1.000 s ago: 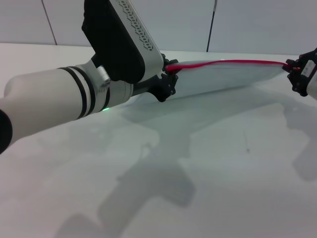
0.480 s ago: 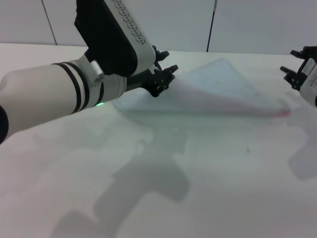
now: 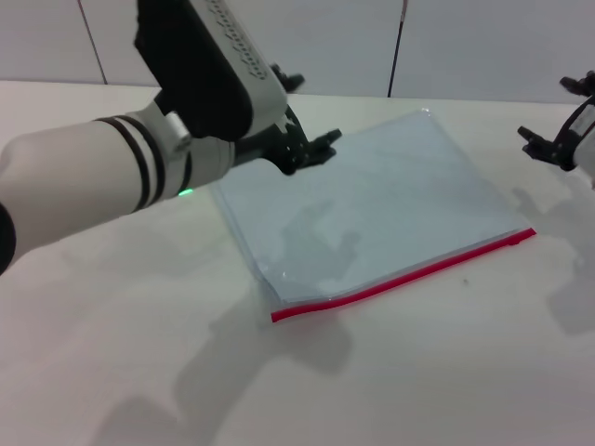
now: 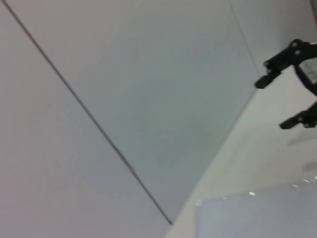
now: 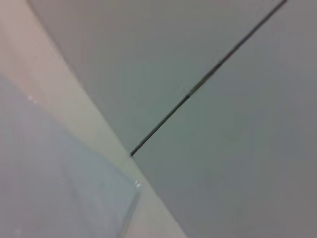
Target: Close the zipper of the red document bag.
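While the red document bag (image 3: 372, 209) lies flat on the white table (image 3: 418, 372), both arms hang clear of it.
Bag: rests unheld, red edge toward the robot, far corner visible in both wrist views.
Zipper (image 3: 404, 277): the red strip reads as one unbroken line, so it is probably shut; the slider cannot be made out.
Left gripper (image 3: 302, 149): fingers spread, empty, above the bag's far-left corner.
Right gripper (image 3: 558, 139): fingers apart, empty, off the bag's far-right side.
Likely reason: released, the bag needs no tension.

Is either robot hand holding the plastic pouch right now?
No. The red document bag lies flat on the table, with the left gripper and right gripper clear of it.
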Robot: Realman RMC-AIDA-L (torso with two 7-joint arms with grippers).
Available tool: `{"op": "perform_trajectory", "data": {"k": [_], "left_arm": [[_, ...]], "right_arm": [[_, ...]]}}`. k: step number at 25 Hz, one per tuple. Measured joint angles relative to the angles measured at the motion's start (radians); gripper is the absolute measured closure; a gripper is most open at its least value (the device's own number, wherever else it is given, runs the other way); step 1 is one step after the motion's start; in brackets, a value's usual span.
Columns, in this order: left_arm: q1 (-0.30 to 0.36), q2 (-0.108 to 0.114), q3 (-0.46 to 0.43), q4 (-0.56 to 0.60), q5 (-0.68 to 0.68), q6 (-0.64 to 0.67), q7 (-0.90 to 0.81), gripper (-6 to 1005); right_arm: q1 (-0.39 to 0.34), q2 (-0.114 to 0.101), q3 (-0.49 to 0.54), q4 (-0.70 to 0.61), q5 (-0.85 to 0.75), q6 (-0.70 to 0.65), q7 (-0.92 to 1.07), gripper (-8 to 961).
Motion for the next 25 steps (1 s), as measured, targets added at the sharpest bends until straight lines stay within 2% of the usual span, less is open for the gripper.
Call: {"op": "perform_trajectory", "data": {"k": [2, 6, 9, 11, 12, 13, 15, 16, 17, 18, 20, 21, 22, 25], "left_arm": [[0.016, 0.0, 0.004, 0.008, 0.0, 0.06, 0.0, 409], [0.049, -0.001, 0.016, 0.053, -0.043, 0.226, 0.002, 252], [0.066, 0.002, 0.037, 0.118, -0.134, 0.416, 0.006, 91], [0.072, 0.002, 0.058, 0.18, -0.182, 0.56, 0.002, 93], [0.073, 0.002, 0.068, 0.209, -0.2, 0.62, -0.002, 93], [0.072, 0.002, 0.084, 0.251, -0.219, 0.705, -0.012, 94], [0.067, 0.003, 0.112, 0.324, -0.239, 0.836, -0.039, 95], [0.056, 0.003, 0.141, 0.408, -0.242, 0.964, -0.108, 95], [0.056, 0.003, 0.141, 0.408, -0.242, 0.964, -0.108, 95], [0.049, 0.003, 0.15, 0.446, -0.24, 1.022, -0.165, 95], [0.03, 0.007, 0.164, 0.534, -0.232, 1.133, -0.306, 95], [0.026, 0.008, 0.166, 0.557, -0.229, 1.153, -0.337, 95], [0.015, 0.01, 0.169, 0.606, -0.22, 1.197, -0.4, 95], [-0.002, 0.006, 0.171, 0.714, -0.169, 1.304, -0.514, 95]], "right_arm": [[-0.015, 0.0, 0.004, -0.006, 0.112, -0.001, -0.039, 202], [-0.044, 0.002, 0.0, 0.001, 0.393, -0.001, -0.194, 157], [-0.065, 0.005, -0.009, 0.03, 0.63, 0.019, -0.34, 147], [-0.07, 0.008, -0.012, 0.083, 0.816, 0.056, -0.46, 147], [-0.071, 0.009, -0.012, 0.156, 1.011, 0.13, -0.586, 147], [-0.071, 0.009, -0.012, 0.156, 1.011, 0.13, -0.586, 148], [-0.065, 0.009, -0.013, 0.257, 1.231, 0.24, -0.727, 148], [-0.058, 0.01, -0.017, 0.315, 1.319, 0.292, -0.787, 149], [-0.048, 0.009, -0.017, 0.363, 1.382, 0.324, -0.827, 149], [-0.033, 0.009, -0.02, 0.426, 1.46, 0.37, -0.879, 149], [0.013, 0.007, -0.018, 0.567, 1.562, 0.447, -0.952, 150], [0.053, 0.006, -0.013, 0.681, 1.614, 0.509, -0.989, 150], [0.053, 0.006, -0.013, 0.681, 1.614, 0.509, -0.989, 150], [0.089, 0.007, 0.012, 0.803, 1.659, 0.597, -1.016, 150]]}}
